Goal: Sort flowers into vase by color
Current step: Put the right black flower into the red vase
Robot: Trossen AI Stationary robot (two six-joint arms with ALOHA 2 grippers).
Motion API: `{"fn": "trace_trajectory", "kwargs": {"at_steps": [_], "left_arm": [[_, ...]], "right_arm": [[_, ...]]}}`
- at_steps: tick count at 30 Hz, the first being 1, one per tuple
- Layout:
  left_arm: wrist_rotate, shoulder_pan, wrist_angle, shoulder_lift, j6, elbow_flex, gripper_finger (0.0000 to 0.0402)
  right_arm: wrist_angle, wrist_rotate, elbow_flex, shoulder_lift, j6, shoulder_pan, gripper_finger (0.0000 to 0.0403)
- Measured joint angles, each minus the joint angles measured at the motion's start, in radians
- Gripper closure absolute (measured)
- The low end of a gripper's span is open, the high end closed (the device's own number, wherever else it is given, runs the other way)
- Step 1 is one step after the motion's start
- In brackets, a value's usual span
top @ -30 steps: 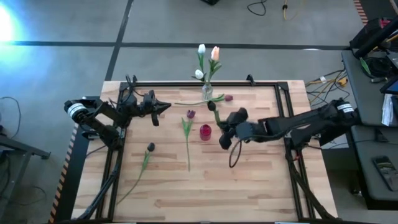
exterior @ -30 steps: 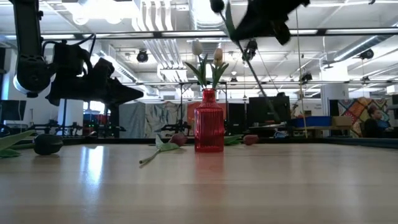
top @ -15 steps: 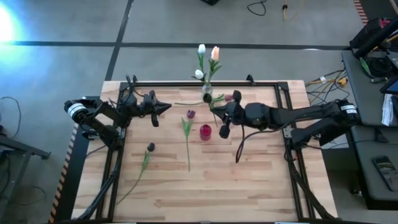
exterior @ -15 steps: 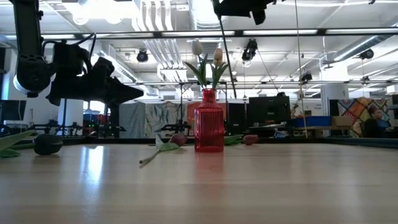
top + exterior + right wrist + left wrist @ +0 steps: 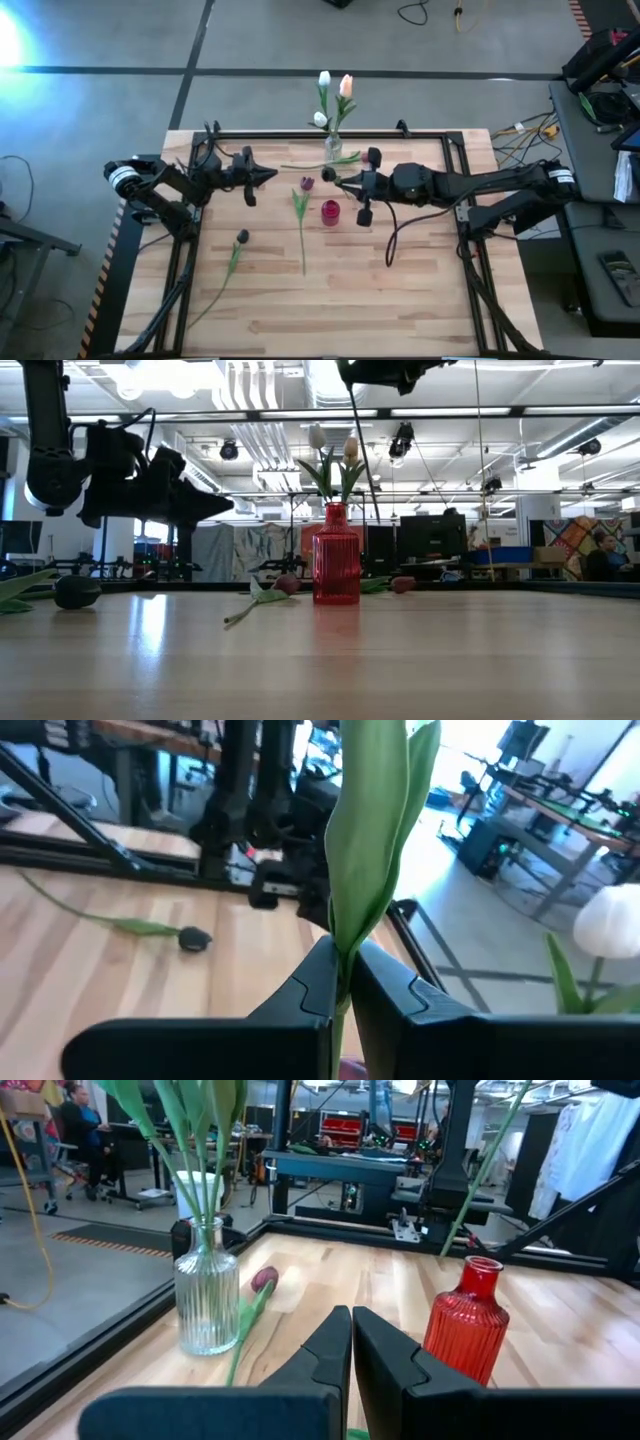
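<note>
I have the right gripper [image 5: 345, 180] raised above the middle of the bench [image 5: 400, 290], jaws clamped on the stem [image 5: 365, 870] of a dark tulip [image 5: 328, 175]. In my judgement it is held high so the stem can hang clear over the red vase [image 5: 330, 212]. The clear vase [image 5: 333, 150] at the far edge already holds pale tulips [image 5: 334, 85]. Loose flowers remain: a purple one [image 5: 306, 184] left of the red vase, a dark one [image 5: 241, 237] nearer left. The left gripper [image 5: 268, 173] waits at the far left, jaws closed on nothing.

Held tulip [image 5: 370, 840] head beyond right wrist view's edge.
</note>
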Motion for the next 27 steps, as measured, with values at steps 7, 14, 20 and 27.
{"fn": "trace_trajectory", "kwargs": {"at_steps": [7,14,20,27], "left_arm": [[0.000,-0.002,0.000,0.000,0.000,0.002,0.0402],[0.000,-0.002,0.000,0.000,0.015,0.002,0.0402],[0.000,-0.002,0.000,0.000,0.015,0.002,0.0402],[0.000,-0.002,0.005,0.000,0.008,0.002,0.0402]], "right_arm": [[0.056,-0.018,-0.056,0.000,0.000,-0.033,0.0386],[0.131,-0.018,-0.068,-0.006,-0.049,-0.041,0.0386],[0.228,-0.018,-0.111,-0.032,-0.079,-0.052,0.0386],[0.263,-0.148,-0.210,-0.054,-0.065,-0.086,0.0386]]}}
